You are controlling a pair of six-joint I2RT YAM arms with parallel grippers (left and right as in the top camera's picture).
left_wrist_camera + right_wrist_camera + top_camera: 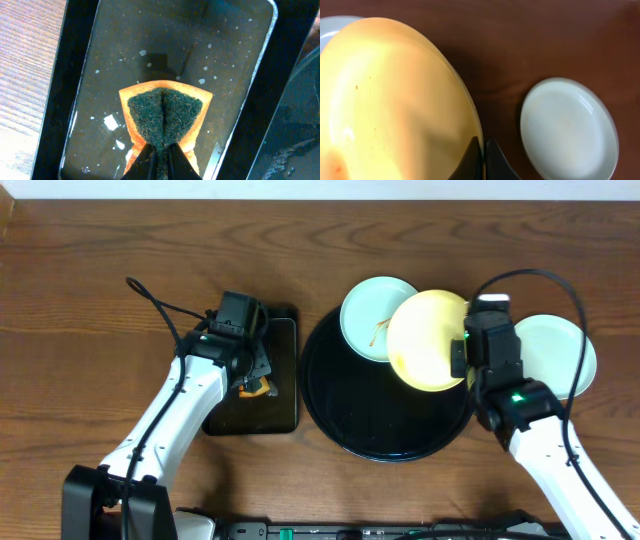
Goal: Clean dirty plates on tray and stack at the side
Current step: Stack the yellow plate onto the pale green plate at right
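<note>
The right gripper (483, 150) is clamped narrow on the rim of the pale yellow round plate (428, 340); the plate hangs tilted over the right side of the large round glossy black tray (370, 420). It overlaps a pale mint-blue plate with an orange-brown squiggle (372, 315) that lies on the tray's far side. A second mint-blue plate (556, 355), its face looking clean, rests just beside the tray, towards the right edge of the dark brown wooden table (100, 260).

The yellow face shows only faint specks, so I judge it cleaned and due for stacking; carry it towards the tray's far side, level it, centre it over the squiggled plate, lower until the two touch, then let go; a rim pinch may let it swing, so go slowly.

The left gripper (160, 157) pinches an orange sponge with a green scouring face (165, 117) over the small black rectangular tray (225, 100); that tray is wet with droplets and lies just left of the round tray. The wood is bare and grained; a pale strip shows beyond the far edge.
</note>
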